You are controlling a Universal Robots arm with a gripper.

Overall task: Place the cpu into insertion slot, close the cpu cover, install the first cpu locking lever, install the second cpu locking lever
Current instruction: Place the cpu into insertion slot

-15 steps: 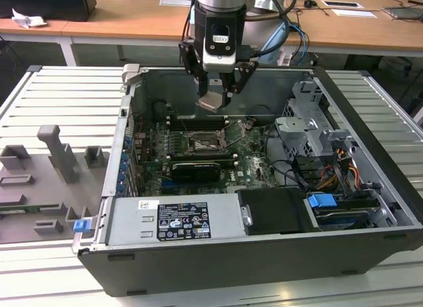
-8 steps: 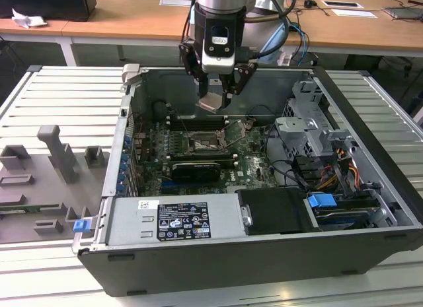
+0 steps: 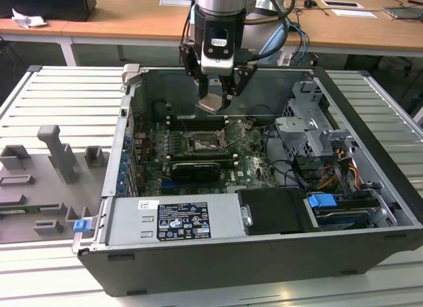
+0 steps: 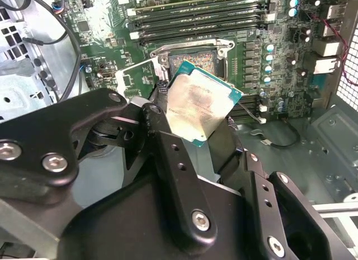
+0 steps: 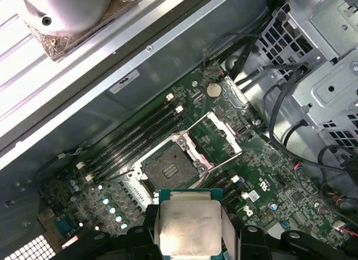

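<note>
Pinching the light, stiff, fragile silvery-tan square cpu (image 4: 201, 106) by 2 edges, the black gripper (image 3: 215, 97) hangs at 12 o'clock from the dark, silver-rimmed insertion slot (image 3: 201, 146) in the exterior view.

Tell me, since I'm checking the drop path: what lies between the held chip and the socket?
Nothing: in the first wrist view, the stretch from chip to socket is bare.

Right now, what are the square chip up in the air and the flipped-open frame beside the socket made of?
The cpu: probably metal on top, matte silvery-tan with dull, smudgy reflections; its teal rim looks like circuit board. The cpu cover: likely thin bare steel, silver and shiny along its edges.
</note>
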